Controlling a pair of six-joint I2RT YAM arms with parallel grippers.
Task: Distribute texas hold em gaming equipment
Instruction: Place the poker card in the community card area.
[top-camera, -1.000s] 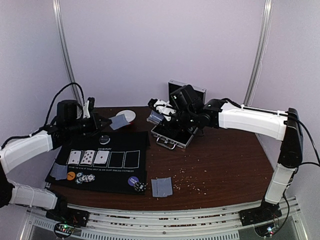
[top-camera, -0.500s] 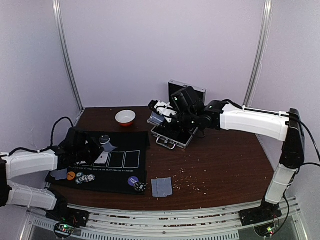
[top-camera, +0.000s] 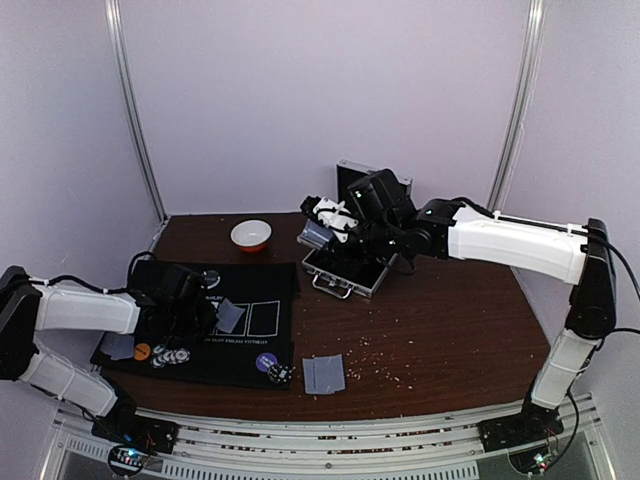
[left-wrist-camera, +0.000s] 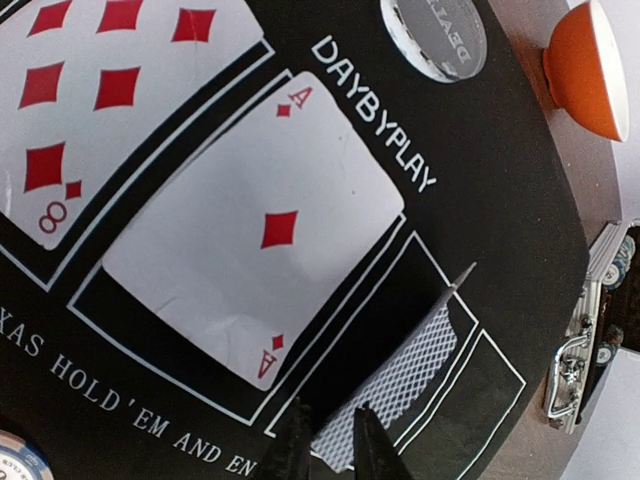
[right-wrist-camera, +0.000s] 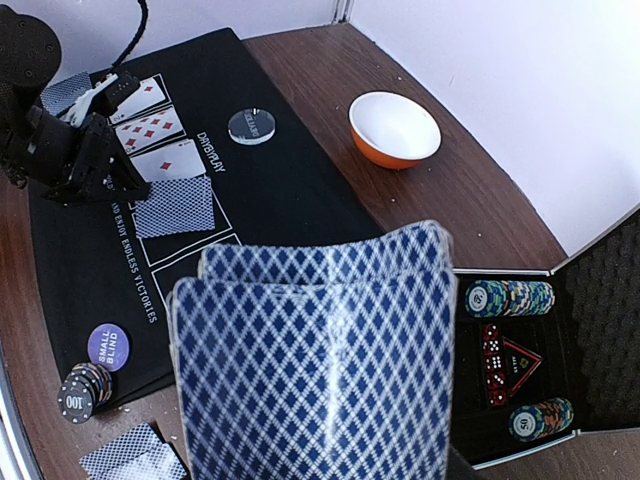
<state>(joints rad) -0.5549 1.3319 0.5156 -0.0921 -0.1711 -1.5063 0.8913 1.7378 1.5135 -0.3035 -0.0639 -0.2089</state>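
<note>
Brown table (top-camera: 440, 330), with a black mat (top-camera: 270, 282) over its 8 o'clock part. Right arm (top-camera: 510, 240) reached in from 3 o'clock toward the centre back, and the right gripper (top-camera: 325, 225) was closed on a deck (right-wrist-camera: 315, 360) of blue-backed cards, held in the air above the open metal case (top-camera: 345, 272) at 12 o'clock. Left arm (top-camera: 85, 308) lay low across the mat from 9 o'clock. The left gripper (left-wrist-camera: 330, 440) was down at the row of card boxes, its fingertips only narrowly apart with the corner of a face-down card (left-wrist-camera: 400, 390) in the gap. Could not tell whether they pinched it or had let go. That card sat in the fourth box with its far edge tilted up, just at 3 o'clock of the ace of diamonds (left-wrist-camera: 255, 225), which lay next to the eight of diamonds (left-wrist-camera: 100, 80). White bowl (top-camera: 250, 235) with orange outside stood at 11 o'clock, off the mat. Face-down card pair (top-camera: 323, 374) on bare wood at 6 o'clock, another pair (top-camera: 118, 345) at the mat's 9 o'clock edge. Chip stacks (right-wrist-camera: 508, 297) and red dice inside the case. Dealer disc (left-wrist-camera: 433, 35) at the mat's 12 o'clock edge. Purple disc (top-camera: 266, 362) touching a small chip stack (top-camera: 280, 374) at the mat's 5 o'clock corner. Orange disc (top-camera: 142, 351) beside loose chips (top-camera: 172, 355) at 7 o'clock.
</note>
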